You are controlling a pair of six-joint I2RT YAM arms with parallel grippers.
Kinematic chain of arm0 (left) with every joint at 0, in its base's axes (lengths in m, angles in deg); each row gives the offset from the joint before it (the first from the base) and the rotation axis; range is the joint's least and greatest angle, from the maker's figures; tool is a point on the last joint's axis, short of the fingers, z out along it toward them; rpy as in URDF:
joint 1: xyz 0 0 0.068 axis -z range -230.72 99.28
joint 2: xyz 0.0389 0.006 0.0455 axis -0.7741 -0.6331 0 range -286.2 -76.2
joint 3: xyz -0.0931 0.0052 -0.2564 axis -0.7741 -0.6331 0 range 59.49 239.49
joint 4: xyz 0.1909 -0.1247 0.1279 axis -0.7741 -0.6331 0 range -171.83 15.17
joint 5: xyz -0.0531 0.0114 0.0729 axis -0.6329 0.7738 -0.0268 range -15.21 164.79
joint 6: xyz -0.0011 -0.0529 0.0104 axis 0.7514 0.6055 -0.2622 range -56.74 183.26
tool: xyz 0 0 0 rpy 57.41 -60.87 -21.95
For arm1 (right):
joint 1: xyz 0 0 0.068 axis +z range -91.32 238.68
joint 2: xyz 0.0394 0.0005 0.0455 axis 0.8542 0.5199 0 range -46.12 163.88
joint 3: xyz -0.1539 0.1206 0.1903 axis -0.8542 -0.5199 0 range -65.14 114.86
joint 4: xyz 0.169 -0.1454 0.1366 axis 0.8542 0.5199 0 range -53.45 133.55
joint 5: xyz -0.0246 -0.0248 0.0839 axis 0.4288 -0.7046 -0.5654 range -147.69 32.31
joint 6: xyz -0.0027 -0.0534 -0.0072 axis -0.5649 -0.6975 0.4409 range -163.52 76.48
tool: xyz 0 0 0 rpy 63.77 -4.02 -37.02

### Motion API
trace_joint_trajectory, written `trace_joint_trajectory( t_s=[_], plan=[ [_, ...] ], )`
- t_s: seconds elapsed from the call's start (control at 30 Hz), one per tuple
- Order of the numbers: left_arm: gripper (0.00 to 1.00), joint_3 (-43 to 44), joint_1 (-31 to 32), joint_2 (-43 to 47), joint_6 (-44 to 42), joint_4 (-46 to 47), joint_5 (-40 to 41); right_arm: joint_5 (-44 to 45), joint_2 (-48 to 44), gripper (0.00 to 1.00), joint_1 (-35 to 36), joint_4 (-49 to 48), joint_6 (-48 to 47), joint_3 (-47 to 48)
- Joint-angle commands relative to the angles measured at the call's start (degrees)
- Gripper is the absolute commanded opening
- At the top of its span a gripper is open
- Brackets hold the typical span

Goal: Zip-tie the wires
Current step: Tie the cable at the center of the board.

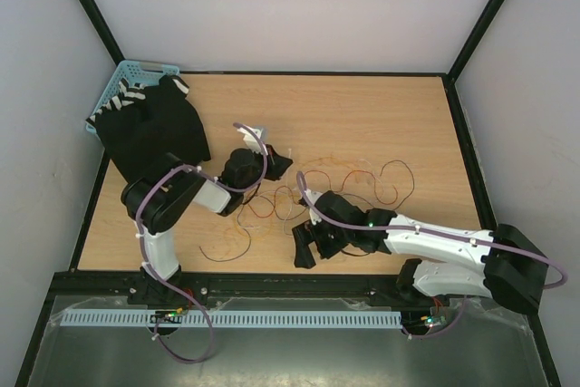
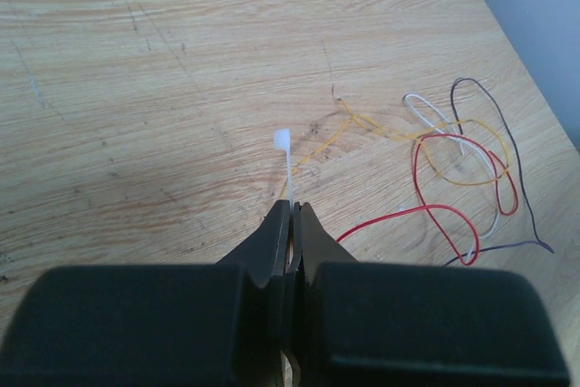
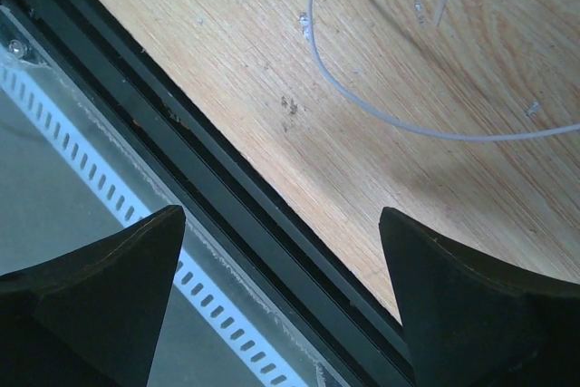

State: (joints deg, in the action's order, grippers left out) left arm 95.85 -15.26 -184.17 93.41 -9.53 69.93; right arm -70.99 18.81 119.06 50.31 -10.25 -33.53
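Two arms work over the bench; top view first: wires lie loose in a tangle mid-bench, spreading from near-left out to the right; left claw sits at the far-left side of the tangle; right claw is close to the bench's near edge, just near of the tangle; blue basket at the far-left corner, something black heaped against it.

Left wrist view: left claw is pinched fully together on a thin white zip tie; the strip pokes out past the tips, head end free; wires lie to its right, red, orange-yellow, white and dark loops crossing; one orange-yellow strand runs close by the tie, cannot tell if touching.

Right wrist view: right claw is spread wide, nothing between the fingers; it hangs over the bench's near edge and the black frame rail; one white strand curves across the bench beyond the tips, apart from both fingers.
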Motion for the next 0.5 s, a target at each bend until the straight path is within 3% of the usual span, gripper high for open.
trace_joint_trajectory(
  t_s=[0.0, 0.33, 0.47],
  plan=[
    [0.0, -0.3, 0.4, 2.9, -0.6, 3.1, -0.3, 1.0, 1.1, 0.99, -0.2, -0.4, 0.4, 1.1],
    [0.0, -1.1, 0.9, 3.0, -0.4, 3.1, -2.0, -2.6, 5.9, 0.99, -8.8, -7.6, -1.2, -0.2],
    [0.0, -1.4, 1.0, 2.9, -0.3, 3.2, -3.2, -2.9, 11.7, 0.99, -10.2, -7.9, -4.1, 2.4]
  ],
)
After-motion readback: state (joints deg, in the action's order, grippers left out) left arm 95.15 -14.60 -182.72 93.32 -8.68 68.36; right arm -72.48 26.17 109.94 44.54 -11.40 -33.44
